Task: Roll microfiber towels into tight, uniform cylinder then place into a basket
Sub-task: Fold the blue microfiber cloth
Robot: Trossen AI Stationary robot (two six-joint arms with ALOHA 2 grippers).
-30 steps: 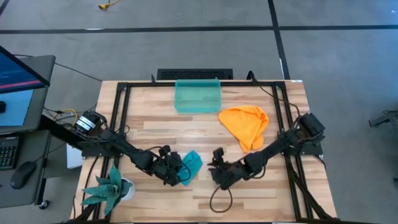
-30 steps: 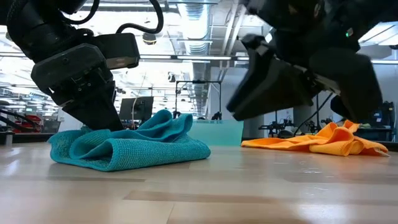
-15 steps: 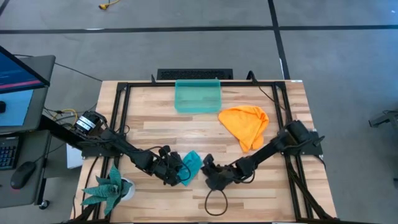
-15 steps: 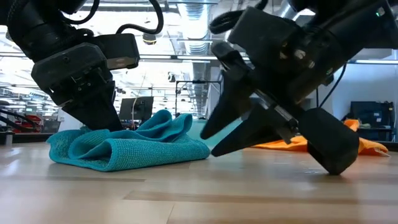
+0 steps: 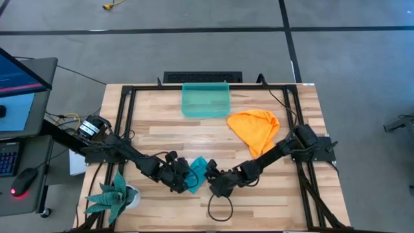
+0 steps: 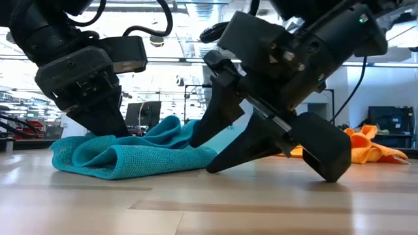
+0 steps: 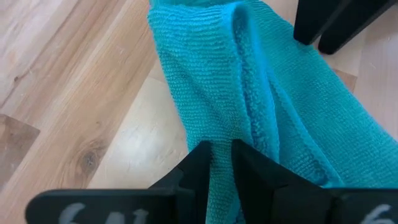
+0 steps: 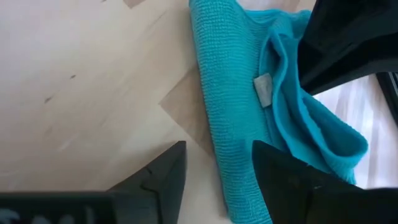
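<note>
Overhead and table-level views of two arms working at a teal towel (image 5: 199, 169) on a wooden table (image 5: 162, 136).

Hidden or unclear: in the high view the teal towel, at lower centre of the frame, is largely covered by the two dark grippers, so only a small patch shows between them. In the low view the right arm blocks the towel's right end and most of the basket (image 5: 206, 99). The orange towel (image 5: 256, 129) is cut off by the right arm in the low view, showing only at the right edge. The right gripper's body passes out of the right wrist view at its bottom edge.

Left gripper (image 7: 219, 163): jaws nearly closed, pinching a fold of the teal towel between them; the cloth runs away from the fingers in long ridges. In the low view it presses down on the towel's left part.

Right gripper (image 8: 216, 165): jaws spread wide, holding nothing; the towel's folded edge lies in the gap between the two fingers, whose tips rest low at the table, as the low view shows.

The basket stands at upper centre of the high view, well apart from both grippers; the orange towel lies crumpled just right of and below it. A potted plant (image 5: 113, 194) sits at lower left.
</note>
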